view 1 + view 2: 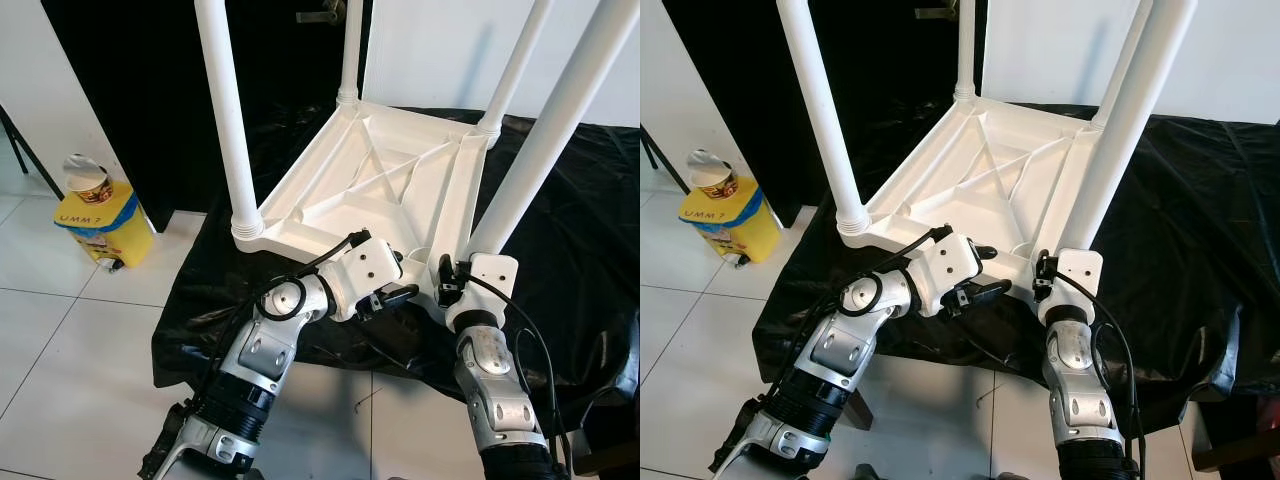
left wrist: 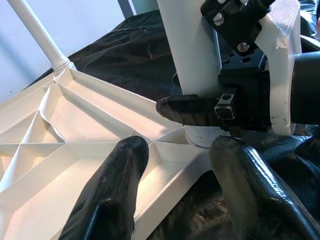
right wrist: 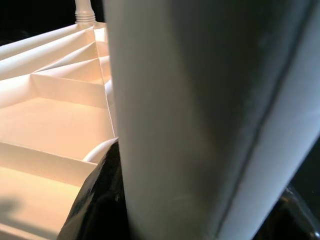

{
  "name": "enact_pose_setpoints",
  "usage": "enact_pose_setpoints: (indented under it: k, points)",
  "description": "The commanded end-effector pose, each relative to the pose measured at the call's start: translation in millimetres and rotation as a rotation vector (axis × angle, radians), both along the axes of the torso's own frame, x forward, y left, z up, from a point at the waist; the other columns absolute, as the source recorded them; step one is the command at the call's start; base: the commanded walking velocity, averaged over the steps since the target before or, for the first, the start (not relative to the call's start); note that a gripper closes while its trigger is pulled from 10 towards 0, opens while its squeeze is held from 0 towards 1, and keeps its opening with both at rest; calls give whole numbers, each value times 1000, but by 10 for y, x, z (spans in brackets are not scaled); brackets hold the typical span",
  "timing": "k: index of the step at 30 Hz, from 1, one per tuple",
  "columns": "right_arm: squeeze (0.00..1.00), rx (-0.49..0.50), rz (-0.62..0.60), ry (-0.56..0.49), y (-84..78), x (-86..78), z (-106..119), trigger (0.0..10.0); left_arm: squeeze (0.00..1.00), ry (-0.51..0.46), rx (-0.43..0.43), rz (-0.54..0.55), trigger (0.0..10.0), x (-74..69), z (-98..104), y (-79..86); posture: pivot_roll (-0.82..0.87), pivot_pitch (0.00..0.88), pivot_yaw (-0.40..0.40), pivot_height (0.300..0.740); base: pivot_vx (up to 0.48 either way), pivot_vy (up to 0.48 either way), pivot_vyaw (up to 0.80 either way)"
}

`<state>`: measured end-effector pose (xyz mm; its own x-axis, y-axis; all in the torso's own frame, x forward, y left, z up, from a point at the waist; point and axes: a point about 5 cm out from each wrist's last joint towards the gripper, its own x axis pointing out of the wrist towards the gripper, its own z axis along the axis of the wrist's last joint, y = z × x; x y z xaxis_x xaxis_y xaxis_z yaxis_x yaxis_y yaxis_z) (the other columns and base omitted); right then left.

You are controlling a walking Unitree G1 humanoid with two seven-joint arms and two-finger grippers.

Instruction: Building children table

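From the head camera, the white plastic children's table is lying upside down on a bench draped in crinkled black cloth, its ribbed underside facing up, and all four round, smooth legs are standing in their corner sockets, so the build is looking nearly finished, with probably only seating the near right leg and turning the table over remaining. The right gripper is sitting at that leg's base, while the left gripper is reaching across to the table's near edge beside it. A yellow container is standing on the tiled floor well apart. In the left wrist view, its glossy black fingers are spreading wide on either side of the tabletop's moulded rim, not yet pinching it, and the right gripper's ridged finger is pressing on the leg. In the right wrist view, the matte white leg is passing between its fingers, which are closing round it above the cream ribbing.
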<state>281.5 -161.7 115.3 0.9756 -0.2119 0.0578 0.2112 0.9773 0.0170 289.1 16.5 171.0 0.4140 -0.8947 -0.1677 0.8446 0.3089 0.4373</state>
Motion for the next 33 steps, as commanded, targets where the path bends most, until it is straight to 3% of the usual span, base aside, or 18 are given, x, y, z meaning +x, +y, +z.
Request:
enact_pose_setpoints:
  k: [1, 11, 12, 16, 28, 29, 30, 33]
  points:
    - [0, 10, -32, 81, -16, -46, -150, 10000, 0, -44, -39, 104, 10000, 57, 40, 7, -46, 12, -33, 740, 0, 0, 0]
    - [0, 29, -71, 75, -53, -47, -138, 10000, 0, -44, -39, 101, 10000, 49, 37, 2, -50, 17, -31, 740, 0, 0, 0]
    - [1000, 29, -67, 69, -61, -47, -125, 10000, 0, -44, -40, 100, 10000, 48, 37, 0, -52, 17, -31, 740, 0, 0, 0]
    - [1000, 28, -55, 59, -70, -50, -108, 10000, 0, -44, -40, 99, 10000, 43, 34, -3, -53, 16, -30, 740, 0, 0, 0]
    - [1000, -24, 141, -19, -141, -133, -16, 10000, 0, -41, -41, 95, 10000, 29, 25, -12, -54, 12, -36, 740, 0, 0, 0]
    - [224, -25, 206, -14, -171, -143, -23, 10000, 0, -41, -40, 95, 10000, 31, 23, -11, -59, 8, -36, 740, 0, 0, 0]
    - [0, -29, 270, -9, -203, -140, -27, 10000, 0, -41, -39, 93, 10000, 33, 24, -14, -61, 4, -35, 740, 0, 0, 0]
    - [0, -47, 351, -6, -250, -124, -22, 10000, 0, -42, -39, 90, 10000, 37, 27, -23, -61, 0, -34, 740, 0, 0, 0]
